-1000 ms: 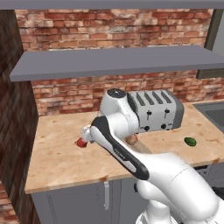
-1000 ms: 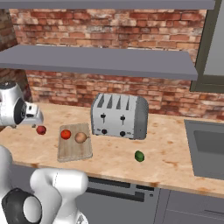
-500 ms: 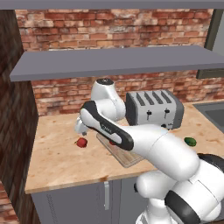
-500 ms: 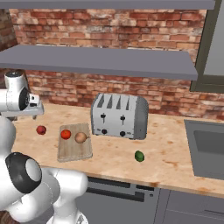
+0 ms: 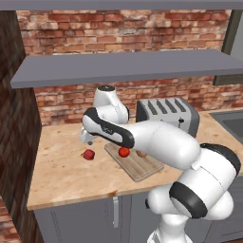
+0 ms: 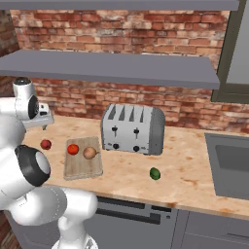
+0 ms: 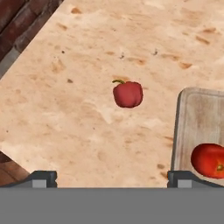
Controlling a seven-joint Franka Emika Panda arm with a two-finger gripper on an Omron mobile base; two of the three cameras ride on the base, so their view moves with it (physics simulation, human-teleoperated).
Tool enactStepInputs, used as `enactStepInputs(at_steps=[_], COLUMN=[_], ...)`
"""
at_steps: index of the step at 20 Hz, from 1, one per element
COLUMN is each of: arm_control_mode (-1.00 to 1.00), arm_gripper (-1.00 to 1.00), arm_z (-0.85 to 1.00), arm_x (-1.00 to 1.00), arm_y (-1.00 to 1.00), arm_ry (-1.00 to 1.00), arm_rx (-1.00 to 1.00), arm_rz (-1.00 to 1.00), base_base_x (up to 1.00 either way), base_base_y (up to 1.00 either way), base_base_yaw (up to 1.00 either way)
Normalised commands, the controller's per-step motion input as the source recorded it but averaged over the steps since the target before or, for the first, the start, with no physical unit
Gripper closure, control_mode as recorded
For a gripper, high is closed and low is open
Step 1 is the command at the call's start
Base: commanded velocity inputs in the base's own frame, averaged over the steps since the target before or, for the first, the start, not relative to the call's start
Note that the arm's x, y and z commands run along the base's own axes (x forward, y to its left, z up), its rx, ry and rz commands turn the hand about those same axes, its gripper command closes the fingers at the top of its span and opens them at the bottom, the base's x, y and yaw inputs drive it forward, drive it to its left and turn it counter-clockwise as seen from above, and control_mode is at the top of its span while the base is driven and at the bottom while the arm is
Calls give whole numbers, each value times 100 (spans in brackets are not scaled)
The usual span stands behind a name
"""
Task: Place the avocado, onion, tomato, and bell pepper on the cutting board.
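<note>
One bell pepper (image 7: 127, 94) on counter (image 7: 78, 118) | stem toward wall | jaws wide

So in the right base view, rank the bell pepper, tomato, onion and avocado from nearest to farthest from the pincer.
1. Bell pepper, on the bare counter just below the open pincer.
2. Tomato, on the cutting board's left part.
3. Onion, on the board beside the tomato.
4. Avocado, on the counter in front of the toaster.

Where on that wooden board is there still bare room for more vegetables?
The striped light wooden cutting board is bare on its near half; its far end is crowded by the bright orange-red tomato and tan onion.
</note>
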Motion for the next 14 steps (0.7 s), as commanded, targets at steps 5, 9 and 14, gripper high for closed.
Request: enactStepInputs(at_steps=[5, 9, 14], arm_control_mode=[-100, -100, -100], arm_gripper=[-100, -100, -100], arm_z=[-3, -20, -26], arm_x=[23, 29, 30], arm_y=[14, 12, 17], arm_ry=[0, 3, 1], arm_rx=[-2, -5, -7], arm_rz=[8, 4, 4], base_base_x=[0, 0, 0], base_base_y=[0, 0, 0], base_base_yaw=[0, 0, 0])
